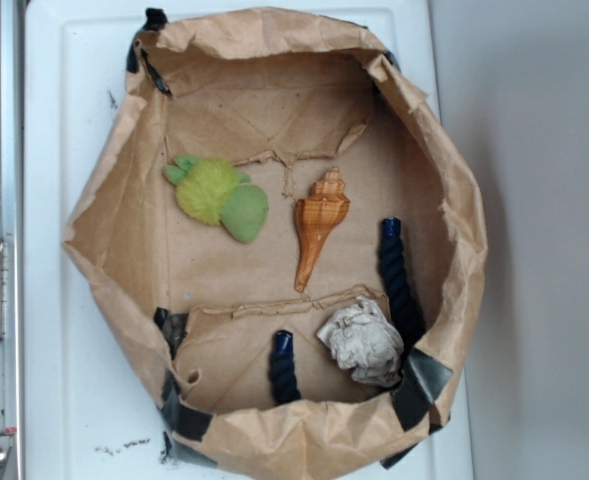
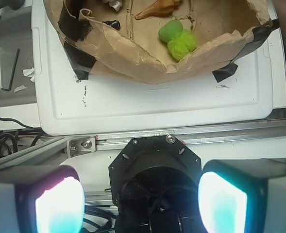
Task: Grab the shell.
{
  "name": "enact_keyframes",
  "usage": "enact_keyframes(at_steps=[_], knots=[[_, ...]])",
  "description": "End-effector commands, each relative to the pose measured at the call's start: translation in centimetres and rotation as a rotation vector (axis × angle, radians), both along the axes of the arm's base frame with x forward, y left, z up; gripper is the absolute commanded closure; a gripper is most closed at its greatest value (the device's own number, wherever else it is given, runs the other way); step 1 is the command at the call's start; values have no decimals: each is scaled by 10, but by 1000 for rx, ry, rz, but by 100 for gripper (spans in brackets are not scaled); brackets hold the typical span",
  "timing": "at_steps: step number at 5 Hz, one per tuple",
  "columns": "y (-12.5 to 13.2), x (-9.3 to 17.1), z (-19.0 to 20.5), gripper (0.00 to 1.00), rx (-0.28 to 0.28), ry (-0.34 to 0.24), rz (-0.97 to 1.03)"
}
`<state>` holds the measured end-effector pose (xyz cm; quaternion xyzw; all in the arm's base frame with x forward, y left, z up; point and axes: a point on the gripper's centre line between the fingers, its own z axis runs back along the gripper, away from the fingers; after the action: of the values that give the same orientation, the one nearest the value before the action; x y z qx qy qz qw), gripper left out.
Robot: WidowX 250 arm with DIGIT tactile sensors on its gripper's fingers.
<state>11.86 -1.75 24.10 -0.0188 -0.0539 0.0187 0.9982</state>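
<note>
Hand [image 2: 140, 204] spread wide, empty, outside bag [image 2: 133, 58], well apart from shell [image 1: 319, 222].

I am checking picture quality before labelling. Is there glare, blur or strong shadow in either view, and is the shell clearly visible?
Exterior view: soft, even light, slight blur, weak shadows; the shell is whole and clear inside the paper bag. Wrist view: the two finger pads glow bright cyan-white, washed out and out of focus; the gripper is open; the shell is cut off by the top edge.
</note>
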Motion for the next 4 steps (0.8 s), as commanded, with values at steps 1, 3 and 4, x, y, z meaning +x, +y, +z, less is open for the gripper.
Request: enact_keyframes(at_steps=[1, 3, 4], knots=[[0, 0, 0, 0, 0, 0, 0], [-11, 58, -8, 0, -10, -26, 175], [3, 104, -16, 0, -34, -151, 231]])
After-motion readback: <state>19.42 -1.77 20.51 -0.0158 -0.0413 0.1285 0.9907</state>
